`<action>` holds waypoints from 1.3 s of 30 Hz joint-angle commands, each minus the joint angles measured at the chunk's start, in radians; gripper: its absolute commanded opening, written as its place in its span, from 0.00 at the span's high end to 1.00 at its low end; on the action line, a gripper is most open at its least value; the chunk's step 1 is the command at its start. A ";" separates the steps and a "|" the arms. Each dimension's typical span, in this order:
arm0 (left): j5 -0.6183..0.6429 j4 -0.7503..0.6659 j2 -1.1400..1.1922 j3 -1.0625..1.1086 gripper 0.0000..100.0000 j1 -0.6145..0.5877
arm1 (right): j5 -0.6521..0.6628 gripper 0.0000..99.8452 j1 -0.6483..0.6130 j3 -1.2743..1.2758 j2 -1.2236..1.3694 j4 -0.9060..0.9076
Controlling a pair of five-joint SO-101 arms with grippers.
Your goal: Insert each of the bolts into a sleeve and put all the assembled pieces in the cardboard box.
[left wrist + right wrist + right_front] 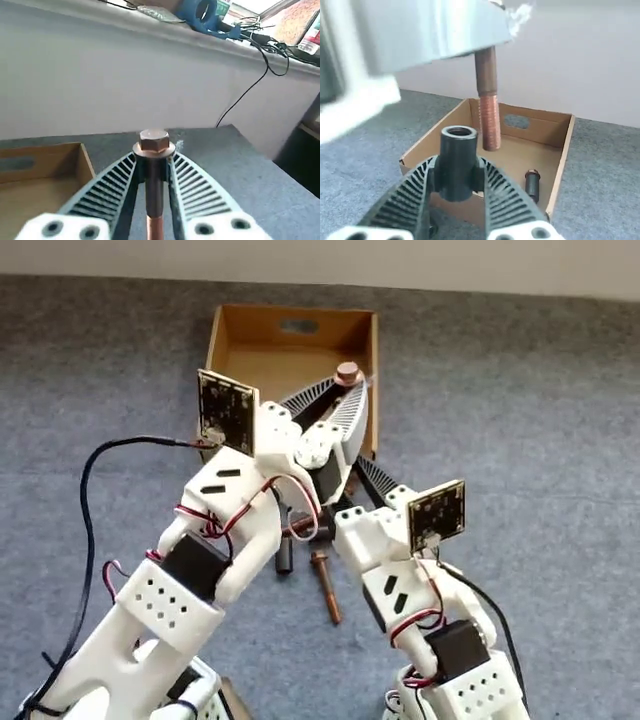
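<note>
Left gripper (155, 159) pinched a copper hex-head threaded bolt (154, 192); right gripper (456, 170) clamped a smooth black tubular sleeve (457, 155), near the cardboard box's (222, 345) six o'clock.

Left wrist view: bolt (154, 170) threaded end cut off by the bottom edge. The left gripper (154, 159) clamps it, with its finger bases cut off too. Cardboard box (50, 157) cut by the left edge.

Right wrist view: bolt head hidden behind the blurred left gripper body. Sleeve (457, 155) lower end buried between the right gripper (457, 172) fingers. Assembled piece (532, 184) by a box side wall shows a copper bolt head distinct from its black sleeve.

High view: bolt shank hidden by the fingers. The left arm (215, 540) covers the box's near wall and the held sleeve. Second sleeve (284, 555), mid-tabletop beside the loose bolt (325, 588), is half under that arm.
</note>
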 commanded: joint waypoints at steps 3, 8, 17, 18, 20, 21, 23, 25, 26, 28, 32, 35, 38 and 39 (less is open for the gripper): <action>-0.014 0.035 0.004 -0.053 0.99 -0.001 | -0.012 0.99 0.008 -0.004 -0.012 -0.022; -0.014 0.040 -0.024 -0.085 0.99 0.001 | -0.012 0.99 0.008 -0.004 -0.012 -0.022; -0.014 0.041 -0.085 -0.101 0.99 -0.061 | -0.012 0.99 0.008 -0.004 -0.012 -0.022; -0.014 0.058 -0.085 -0.099 0.99 -0.074 | -0.012 0.99 0.008 -0.004 -0.012 -0.022; -0.014 0.097 -0.084 -0.099 0.99 -0.099 | -0.012 0.99 0.008 -0.004 -0.012 -0.022; -0.014 0.107 -0.082 -0.099 0.99 -0.105 | -0.012 0.99 0.008 -0.004 -0.012 -0.022; -0.012 0.115 -0.081 -0.090 0.99 -0.116 | -0.012 0.99 0.008 -0.004 -0.012 -0.022; -0.012 0.112 -0.081 -0.070 0.99 -0.113 | -0.012 0.99 0.008 -0.004 -0.012 -0.022; -0.012 0.112 -0.081 -0.062 0.99 -0.110 | -0.012 0.99 0.008 -0.004 -0.012 -0.022; -0.009 0.112 -0.081 -0.047 0.99 -0.107 | -0.012 0.99 0.008 -0.004 -0.012 -0.022; -0.009 0.115 -0.088 -0.041 0.99 -0.076 | -0.012 0.99 0.008 -0.004 -0.012 -0.022; -0.009 0.115 -0.090 -0.045 0.99 -0.027 | -0.012 0.99 0.008 -0.004 -0.012 -0.024; -0.009 0.112 -0.090 -0.048 0.99 -0.015 | -0.012 0.99 0.008 -0.004 -0.012 -0.024; -0.009 0.112 -0.090 -0.048 0.99 -0.016 | -0.012 0.99 0.008 -0.004 -0.012 -0.024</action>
